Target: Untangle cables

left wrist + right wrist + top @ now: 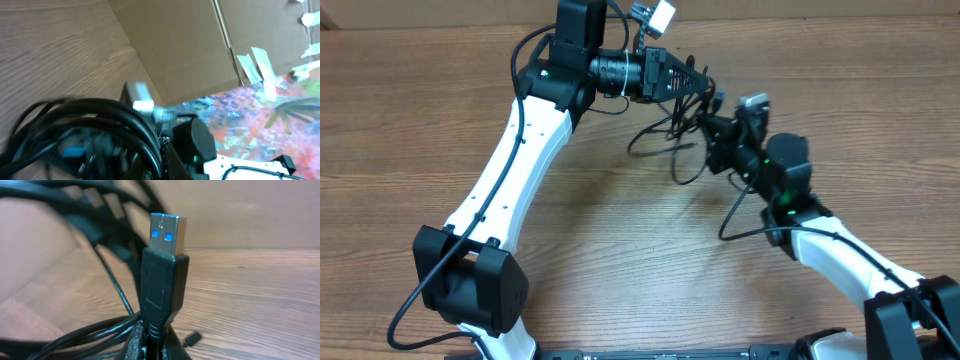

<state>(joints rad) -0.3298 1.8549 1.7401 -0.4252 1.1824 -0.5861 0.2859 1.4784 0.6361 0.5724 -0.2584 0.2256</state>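
Nearest us, in the right wrist view, the USB plug (165, 235) stands upright with its metal tip and two blue marks uppermost. Its black body drops into the right tool (150, 349), which is clamped on it low down. Just behind and to the left of the plug, the cables (95, 255) rise in blurred black loops, and more strands run low past the plug's foot, over the tabletop (260, 295). Further left of the plug, seen from overhead, the left tool (682, 80) points into the same knot. Loops hang off its tip, yet we cannot tell whether its fingers are closed on a strand — its own camera shows blurred cord close to the lens. Beyond the plug stands a cardboard wall (260, 210).

We judge the step in hand to be drawing one cord free of the bundle. To do it well, we would hold the plug firmly and lead it out along the line of its own cord. It should go tip first through whichever loop encloses it, and slowly — a sideways yank would likely tighten the knot. The other arm should steady the rest of the bundle away from the plug, so the strands spread rather than bunch.
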